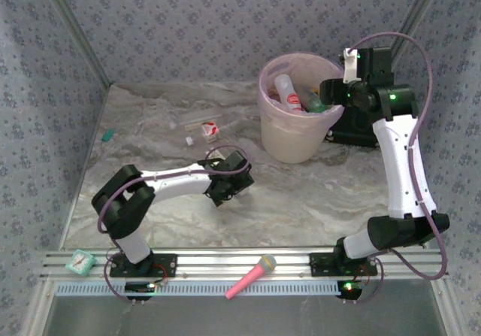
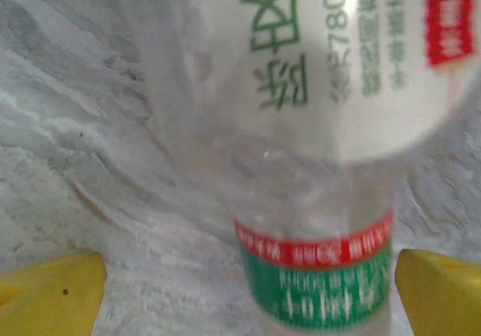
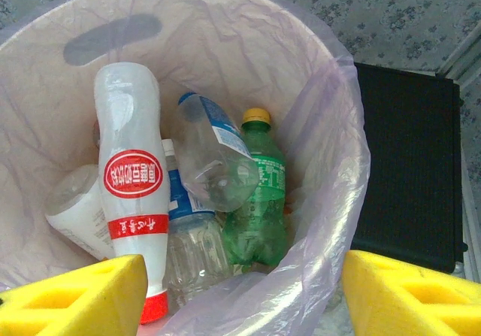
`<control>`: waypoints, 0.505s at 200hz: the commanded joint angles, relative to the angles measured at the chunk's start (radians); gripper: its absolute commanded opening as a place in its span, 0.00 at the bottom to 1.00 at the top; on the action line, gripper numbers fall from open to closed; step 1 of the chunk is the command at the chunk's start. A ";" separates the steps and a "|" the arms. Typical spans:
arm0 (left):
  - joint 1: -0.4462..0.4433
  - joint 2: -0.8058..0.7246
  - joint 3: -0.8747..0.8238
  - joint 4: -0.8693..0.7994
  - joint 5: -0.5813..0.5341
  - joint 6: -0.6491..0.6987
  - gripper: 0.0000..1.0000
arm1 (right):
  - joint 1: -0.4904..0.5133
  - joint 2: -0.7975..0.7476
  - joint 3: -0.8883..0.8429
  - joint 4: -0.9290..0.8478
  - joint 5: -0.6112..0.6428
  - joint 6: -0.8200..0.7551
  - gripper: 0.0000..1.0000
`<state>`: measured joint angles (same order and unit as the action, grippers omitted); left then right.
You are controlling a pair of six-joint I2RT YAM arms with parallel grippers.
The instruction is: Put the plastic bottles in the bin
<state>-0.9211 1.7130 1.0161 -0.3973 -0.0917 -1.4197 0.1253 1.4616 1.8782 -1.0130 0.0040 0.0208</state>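
The right gripper (image 3: 244,295) hangs above the bin (image 3: 342,163), fingers apart and empty; inside lie a white red-labelled bottle (image 3: 131,178), a green bottle (image 3: 259,201) and clear bottles (image 3: 214,155). Left of the bin, the left gripper (image 2: 246,291) stands spread around a clear bottle (image 2: 316,283) on the marble table (image 2: 75,163)

Back wall (image 1: 225,28): covered in grey-blue paper with a small repeated floral print.
Left wall (image 1: 37,125): the same print is carried down to the near edge.
Right wall (image 1: 460,148): papered alike.
Corner posts (image 1: 77,31): thin pale metal strips are set where the walls meet.
Worktop (image 1: 301,201): a matt surface, marbled in grey and white streaks.
Rails (image 1: 240,259): silver slotted metal is run along the worktop's near edge.
Grey panel (image 1: 225,317): a plain surface is seen below the rails.
Light: soft and even; only faint shadows are cast.
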 commanded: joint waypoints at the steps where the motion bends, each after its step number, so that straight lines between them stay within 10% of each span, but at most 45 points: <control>1: 0.002 0.033 0.051 0.038 -0.017 -0.040 0.93 | 0.007 -0.009 0.020 -0.006 -0.007 -0.007 0.70; 101: 0.007 0.011 0.067 -0.027 -0.080 -0.009 0.49 | 0.040 -0.018 0.024 -0.021 -0.055 -0.012 0.70</control>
<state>-0.9165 1.7733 1.0561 -0.3824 -0.1215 -1.4517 0.1547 1.4616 1.8782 -1.0145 0.0006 0.0170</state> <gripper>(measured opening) 0.518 0.703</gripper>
